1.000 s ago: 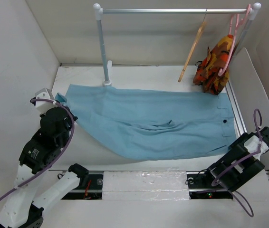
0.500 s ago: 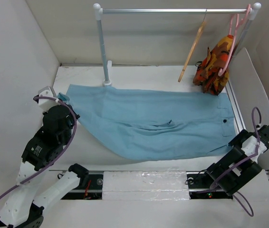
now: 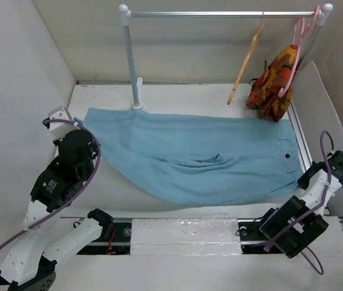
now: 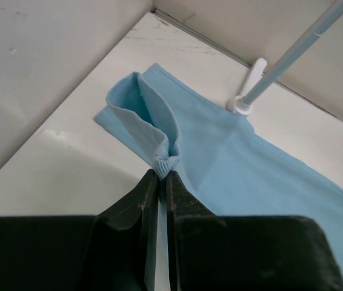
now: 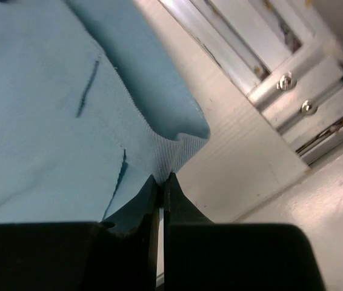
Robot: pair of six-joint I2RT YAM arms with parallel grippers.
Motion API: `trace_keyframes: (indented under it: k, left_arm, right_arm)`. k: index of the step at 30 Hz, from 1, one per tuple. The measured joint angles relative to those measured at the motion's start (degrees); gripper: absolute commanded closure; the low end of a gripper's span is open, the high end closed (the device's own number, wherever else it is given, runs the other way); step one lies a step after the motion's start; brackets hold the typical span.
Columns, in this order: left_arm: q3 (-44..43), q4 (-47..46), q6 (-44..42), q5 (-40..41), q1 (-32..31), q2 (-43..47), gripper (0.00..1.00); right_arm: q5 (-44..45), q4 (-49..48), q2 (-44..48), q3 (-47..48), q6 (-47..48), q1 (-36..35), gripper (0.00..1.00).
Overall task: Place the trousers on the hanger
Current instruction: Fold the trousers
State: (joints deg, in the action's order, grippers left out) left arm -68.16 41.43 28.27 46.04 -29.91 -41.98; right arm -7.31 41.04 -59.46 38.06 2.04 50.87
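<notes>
The light blue trousers [image 3: 196, 154] lie spread across the table, leg ends at the left, waistband at the right. My left gripper [image 4: 162, 174] is shut on a bunched leg hem [image 4: 164, 159], with the cloth [image 4: 232, 157] folding up beyond it. My right gripper [image 5: 161, 179] is shut on the ribbed waistband corner [image 5: 174, 154] at the trousers' near right end. In the top view the left gripper [image 3: 79, 126] sits at the cloth's left tip and the right gripper [image 3: 300, 180] at its right corner. The tan wooden hanger [image 3: 245, 62] hangs on the rail [image 3: 220, 13].
A pink hanger [image 3: 295, 51] with an orange-red patterned garment [image 3: 273, 82] hangs at the rail's right end. The rail's post [image 3: 131, 60] stands at the back left. White walls close in on both sides. A metal track [image 5: 262, 54] runs along the right edge.
My right gripper has closed onto the waistband corner and its arm has swung slightly back. The left arm has shifted a little, pulling the leg hem along.
</notes>
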Motion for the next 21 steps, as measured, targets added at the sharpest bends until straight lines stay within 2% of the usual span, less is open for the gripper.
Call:
trace_keyframes:
  k: [7, 11, 13, 17, 19, 21]
  left_arm:
    - [0.8, -0.5, -0.1, 4.9, 0.0, -1.0, 1.00]
    - [4.1, -1.9, 0.5, 8.1, 0.9, -2.4, 1.00]
    - [6.2, -3.9, 0.5, 6.5, 6.0, -6.9, 1.00]
    - [7.6, -8.3, 0.9, -3.6, 24.1, -17.2, 1.00]
    - [7.8, -8.9, 1.7, -7.1, 29.7, -22.4, 1.00]
    - [7.7, -8.8, 2.8, -8.8, 31.6, -25.1, 1.00]
  right_arm:
    - [2.3, 5.0, -7.3, 22.5, 6.4, -7.1, 1.00]
    - [2.5, 3.4, -11.7, 26.0, 7.8, -9.1, 1.00]
    - [2.0, 2.5, -13.9, 26.0, 7.2, -10.1, 1.00]
    - [-0.5, 0.6, -22.5, 30.4, 5.1, -11.8, 1.00]
    - [-2.1, -1.6, -27.7, 33.9, 4.0, -12.7, 1.00]
    - [-3.4, -2.8, -31.6, 36.7, 3.1, -13.5, 1.00]
